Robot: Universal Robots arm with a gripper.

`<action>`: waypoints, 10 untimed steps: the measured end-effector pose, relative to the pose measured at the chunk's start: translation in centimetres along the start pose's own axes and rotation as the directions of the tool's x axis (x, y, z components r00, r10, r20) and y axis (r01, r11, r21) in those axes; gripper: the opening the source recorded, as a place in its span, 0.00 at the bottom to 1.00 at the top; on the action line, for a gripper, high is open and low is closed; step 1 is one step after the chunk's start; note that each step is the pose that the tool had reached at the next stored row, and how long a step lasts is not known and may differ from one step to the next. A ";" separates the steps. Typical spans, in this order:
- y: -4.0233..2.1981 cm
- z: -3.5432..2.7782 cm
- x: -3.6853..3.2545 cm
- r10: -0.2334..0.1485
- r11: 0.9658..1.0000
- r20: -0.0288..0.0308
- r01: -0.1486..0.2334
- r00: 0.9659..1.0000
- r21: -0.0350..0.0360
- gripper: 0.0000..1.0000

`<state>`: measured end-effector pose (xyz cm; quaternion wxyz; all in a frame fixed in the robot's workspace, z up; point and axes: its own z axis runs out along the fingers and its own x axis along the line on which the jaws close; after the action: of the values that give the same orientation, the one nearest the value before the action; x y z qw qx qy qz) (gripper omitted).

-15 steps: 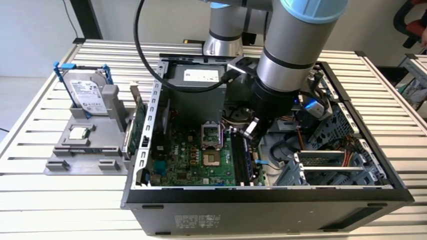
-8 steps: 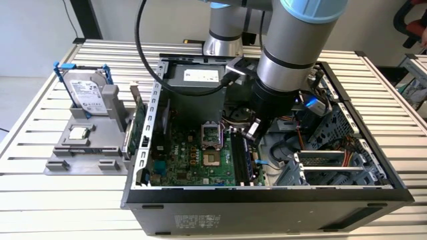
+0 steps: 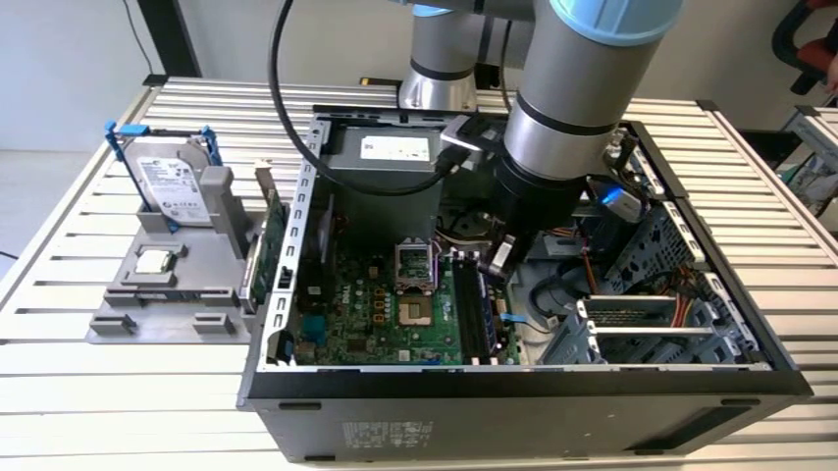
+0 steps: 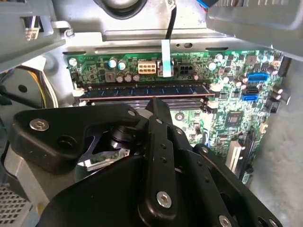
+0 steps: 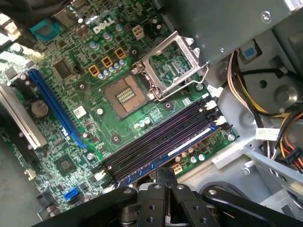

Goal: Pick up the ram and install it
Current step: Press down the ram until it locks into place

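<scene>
The ram (image 4: pixel 147 90) is a long dark stick with a row of chips, lying level in the outermost memory slot of the motherboard (image 5: pixel 71 118). It also appears edge-on in the first wrist view (image 5: pixel 182 145) and as a dark strip in the exterior view (image 3: pixel 489 314). My gripper (image 5: pixel 165 176) is down inside the open computer case (image 3: pixel 524 378), just above the ram's long edge. Its black fingers (image 4: pixel 157 109) are shut together and nothing shows between them. Whether the tips touch the stick I cannot tell. In the exterior view the gripper (image 3: pixel 501 257) hangs over the far end of the slots.
Empty purple memory slots (image 5: pixel 156 137) lie beside the ram, then the open processor socket (image 5: pixel 125 94). Cable bundles (image 5: pixel 246 94) and the drive cage (image 3: pixel 642 324) crowd the other side. Outside the case stand a green expansion card (image 3: pixel 269 245) and a blue-framed hard drive (image 3: pixel 171 182).
</scene>
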<state>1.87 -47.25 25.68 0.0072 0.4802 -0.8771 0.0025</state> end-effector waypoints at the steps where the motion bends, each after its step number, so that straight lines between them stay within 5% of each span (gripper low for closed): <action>1: 0.00 0.00 0.00 -0.015 1.000 0.000 0.015 1.000 0.000 0.00; 5: 0.01 0.01 -0.01 -0.087 0.996 -0.001 0.087 0.996 0.001 0.00; 10: 0.01 0.04 -0.01 -0.175 0.984 0.000 0.175 0.984 0.002 0.00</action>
<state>1.87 -47.24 25.64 0.0068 0.5556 -0.8314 0.0030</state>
